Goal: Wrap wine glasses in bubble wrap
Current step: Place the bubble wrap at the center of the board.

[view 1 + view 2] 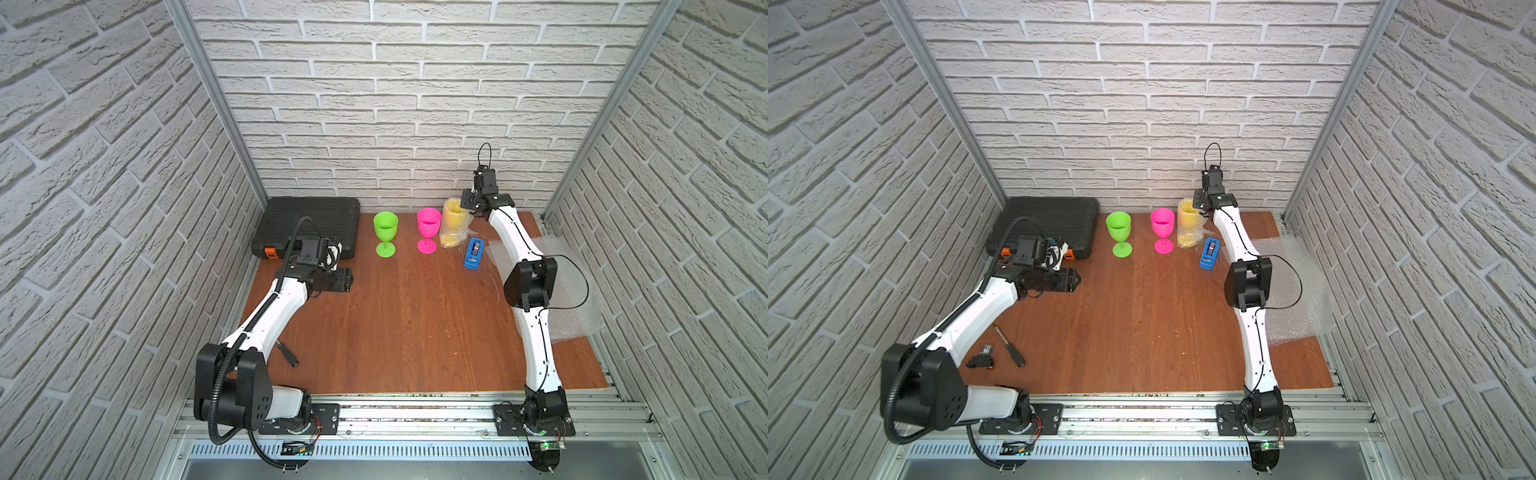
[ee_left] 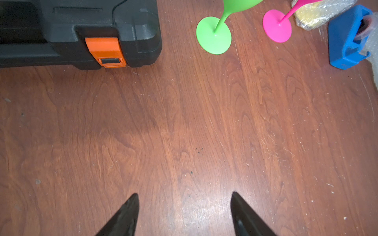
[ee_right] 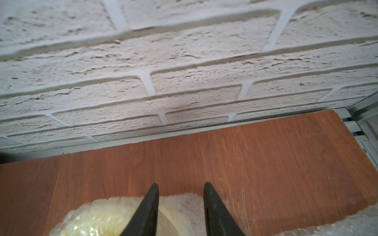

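Ctr table (image 1: 415, 324) free; goblets (image 1: 385, 232), toolcase (image 1: 311, 220) line rear.

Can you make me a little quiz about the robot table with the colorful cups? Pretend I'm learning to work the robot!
1. True or false: the yellow goblet is wrapped in bubble wrap.
2. What colour is the goblet standing between the green goblet and the yellow one? A) pink B) blue C) orange
3. Fill in: the left gripper hangs over bare table, and its jaws are ___.

Key: 1 true. 2 A, the pink goblet. 3 open.
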Controlling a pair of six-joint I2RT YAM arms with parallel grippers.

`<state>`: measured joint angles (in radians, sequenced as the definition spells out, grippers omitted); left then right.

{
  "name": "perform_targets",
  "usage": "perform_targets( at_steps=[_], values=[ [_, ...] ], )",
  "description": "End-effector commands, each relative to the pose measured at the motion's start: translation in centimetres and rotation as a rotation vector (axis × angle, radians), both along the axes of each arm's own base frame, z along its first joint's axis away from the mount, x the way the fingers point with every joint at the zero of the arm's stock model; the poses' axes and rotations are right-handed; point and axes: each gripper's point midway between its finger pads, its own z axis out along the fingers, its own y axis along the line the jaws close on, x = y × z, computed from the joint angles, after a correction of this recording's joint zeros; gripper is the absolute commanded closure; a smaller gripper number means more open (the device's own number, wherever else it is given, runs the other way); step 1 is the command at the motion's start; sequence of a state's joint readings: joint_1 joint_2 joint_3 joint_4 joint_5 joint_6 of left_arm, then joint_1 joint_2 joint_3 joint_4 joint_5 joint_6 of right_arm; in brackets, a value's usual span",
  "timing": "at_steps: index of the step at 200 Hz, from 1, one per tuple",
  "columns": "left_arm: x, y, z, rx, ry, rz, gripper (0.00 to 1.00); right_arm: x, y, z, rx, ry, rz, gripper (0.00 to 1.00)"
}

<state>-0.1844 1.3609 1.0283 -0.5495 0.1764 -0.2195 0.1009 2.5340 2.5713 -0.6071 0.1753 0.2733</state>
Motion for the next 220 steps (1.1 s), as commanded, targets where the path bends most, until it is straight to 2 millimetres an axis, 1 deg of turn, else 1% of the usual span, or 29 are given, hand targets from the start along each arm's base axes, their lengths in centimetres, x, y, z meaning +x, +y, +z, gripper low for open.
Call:
perform_targets(
  at_steps=[1,10,21,48,67,84,105,128,143,155,161,174,175,177,179,181,182,188,189,190,206,220],
  values=[
    [0.6,0.3,0.5,0.01,-0.011,0.001,0.3,-0.7,1.2,-4.9,0.021,0.118,0.04,0.63],
    [0.6,0.2,0.5,0.008,-0.009,0.0,0.3,-0.7,1.3,-4.0,0.025,0.104,0.043,0.63],
    [0.6,0.1,0.6,0.003,-0.01,-0.001,0.3,-0.7,1.3,-2.2,0.027,0.071,0.044,0.63],
    [0.5,0.1,1.2,-0.004,-0.031,-0.002,0.3,-1.4,0.8,4.0,0.012,-0.031,0.034,0.63],
    [0.3,0.0,1.7,-0.013,-0.046,-0.004,0.3,-2.1,0.7,7.7,0.015,-0.087,0.035,0.63],
    [0.3,-0.2,1.8,-0.02,-0.048,-0.009,0.3,-2.7,0.7,10.0,0.016,-0.124,0.036,0.63],
    [0.2,-0.3,2.0,-0.026,-0.053,-0.01,0.3,-3.4,0.6,11.8,0.011,-0.145,0.04,0.63],
    [0.2,-0.3,2.3,-0.032,-0.062,-0.01,0.3,-4.6,1.2,12.9,0.03,-0.131,0.07,0.63],
    [0.2,-0.3,2.2,-0.034,-0.061,-0.012,0.3,-5.8,1.8,12.9,0.049,-0.094,0.097,0.64],
    [0.2,-0.4,2.3,-0.037,-0.06,-0.011,0.3,-6.9,2.8,12.7,0.081,-0.058,0.127,0.66],
    [0.2,-0.4,2.3,-0.037,-0.06,-0.012,0.3,-7.4,3.3,12.4,0.097,-0.036,0.141,0.67],
    [0.2,-0.4,2.2,-0.037,-0.057,-0.012,0.3,-8.7,4.9,11.6,0.14,0.014,0.182,0.69],
    [0.2,-0.4,2.3,-0.037,-0.058,-0.012,0.3,-8.8,4.9,11.3,0.141,0.023,0.182,0.69],
    [0.2,-0.4,2.3,-0.037,-0.059,-0.013,0.3,-9.0,5.1,11.5,0.147,0.023,0.189,0.69],
    [0.2,-0.5,2.3,-0.037,-0.059,-0.014,0.3,-9.2,5.4,11.0,0.154,0.037,0.199,0.69],
    [0.3,-0.4,2.2,-0.037,-0.058,-0.013,0.3,-9.4,5.7,11.2,0.161,0.038,0.207,0.69],
    [0.3,-0.5,2.2,-0.038,-0.058,-0.014,0.3,-9.6,5.9,10.9,0.165,0.047,0.213,0.69],
    [0.2,-0.5,2.2,-0.038,-0.055,-0.014,0.3,-10.2,6.5,10.7,0.193,0.065,0.222,0.7],
    [0.2,-0.5,2.2,-0.037,-0.055,-0.014,0.3,-10.3,6.7,10.3,0.195,0.076,0.225,0.7],
    [0.2,-0.5,2.2,-0.037,-0.055,-0.014,0.3,-10.4,6.8,10.4,0.201,0.074,0.229,0.7],
    [0.3,-0.4,2.0,-0.036,-0.052,-0.013,0.3,-11.8,8.1,8.9,0.257,0.132,0.212,0.71],
    [0.3,-0.4,1.9,-0.033,-0.045,-0.01,0.31,-12.8,9.2,7.8,0.287,0.16,0.188,0.69]
  ],
)
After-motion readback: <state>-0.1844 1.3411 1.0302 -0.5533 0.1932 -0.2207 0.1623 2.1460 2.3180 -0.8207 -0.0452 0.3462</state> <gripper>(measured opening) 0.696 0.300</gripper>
